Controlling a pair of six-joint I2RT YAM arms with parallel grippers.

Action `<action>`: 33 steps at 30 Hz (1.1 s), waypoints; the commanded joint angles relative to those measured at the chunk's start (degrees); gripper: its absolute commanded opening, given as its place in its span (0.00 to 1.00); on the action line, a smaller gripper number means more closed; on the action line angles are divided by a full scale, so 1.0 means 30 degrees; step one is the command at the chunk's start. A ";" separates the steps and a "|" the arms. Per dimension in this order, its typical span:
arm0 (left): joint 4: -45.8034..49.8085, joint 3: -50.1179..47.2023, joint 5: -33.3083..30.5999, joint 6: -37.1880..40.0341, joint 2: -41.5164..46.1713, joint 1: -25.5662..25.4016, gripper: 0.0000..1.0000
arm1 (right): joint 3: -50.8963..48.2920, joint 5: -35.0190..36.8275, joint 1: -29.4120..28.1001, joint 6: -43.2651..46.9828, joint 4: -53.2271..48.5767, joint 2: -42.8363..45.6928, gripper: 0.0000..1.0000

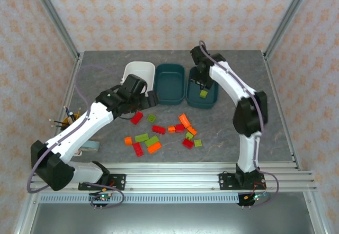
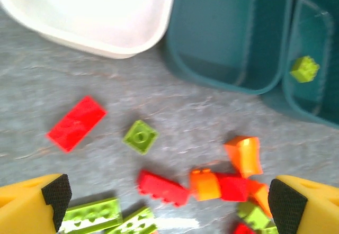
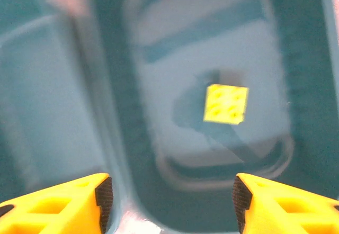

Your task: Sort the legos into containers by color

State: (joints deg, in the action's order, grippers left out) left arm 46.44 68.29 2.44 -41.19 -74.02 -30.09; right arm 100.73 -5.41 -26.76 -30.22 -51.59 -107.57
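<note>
Here the right gripper [image 3: 172, 191] hangs parted above the right teal tub [image 3: 201, 43], where a lime brick [image 3: 226, 103] seemingly lies free, while the wide-open left gripper [image 2: 167, 197] hovers over scattered legos [image 2: 161, 187] on the table [image 2: 185, 112]: light, rigid, slick, best pinched across flat sides.

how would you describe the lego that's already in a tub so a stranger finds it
At the table's far side sit a white tub and two dark teal ones. In the rightmost teal tub lies a small lime green brick. The other bricks lie loose on the table.
</note>
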 commanded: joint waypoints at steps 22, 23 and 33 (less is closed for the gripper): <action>0.1059 0.0144 -0.0169 1.1818 -0.8523 0.2891 0.84 | -1.6327 -0.2636 -0.8155 0.2682 1.4561 1.1635 0.73; 0.1035 0.0341 -0.0297 1.1907 -0.8807 0.2931 0.84 | -1.6295 -0.2593 -0.8144 0.2689 1.4483 1.1606 0.73; -0.0038 0.1395 0.0327 1.2514 -1.1069 0.3140 0.65 | -1.5914 -0.2410 -0.8159 0.2566 1.3760 1.1451 0.73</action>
State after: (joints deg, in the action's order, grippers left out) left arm 47.40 70.81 2.63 -5.13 -105.91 -20.95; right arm 50.76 -14.37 -51.03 -22.65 -9.82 -73.95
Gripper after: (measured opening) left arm 0.670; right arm 0.728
